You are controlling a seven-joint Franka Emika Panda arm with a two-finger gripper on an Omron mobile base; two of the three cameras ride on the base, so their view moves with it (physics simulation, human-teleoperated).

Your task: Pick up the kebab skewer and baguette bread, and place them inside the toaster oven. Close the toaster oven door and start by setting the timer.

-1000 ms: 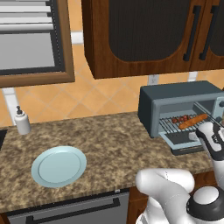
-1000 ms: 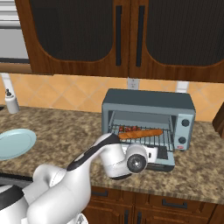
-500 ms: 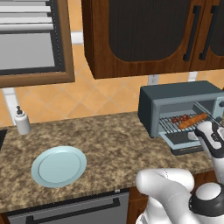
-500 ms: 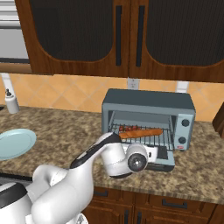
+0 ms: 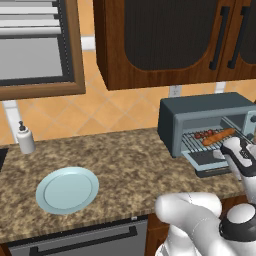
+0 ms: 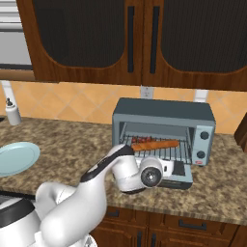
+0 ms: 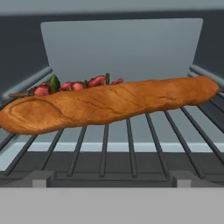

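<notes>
A: Where's the food sitting?
B: The baguette bread (image 7: 105,104) and kebab skewer (image 7: 72,85) are lying mid-frame on the toaster oven (image 6: 164,137) rack.
A: The gripper (image 5: 239,154)?
B: Jaws released, empty. I'd back out, then lift the toaster oven door (image 5: 206,160) squarely.

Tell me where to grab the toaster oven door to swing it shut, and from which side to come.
Take the toaster oven door at its outer front edge, coming from the front and below, then lift up toward the toaster oven. It lies folded down flat before the opening, hinged at the oven's base, so that edge probably gives the most leverage. The baguette bread and kebab skewer lie on the rack behind it.
</notes>
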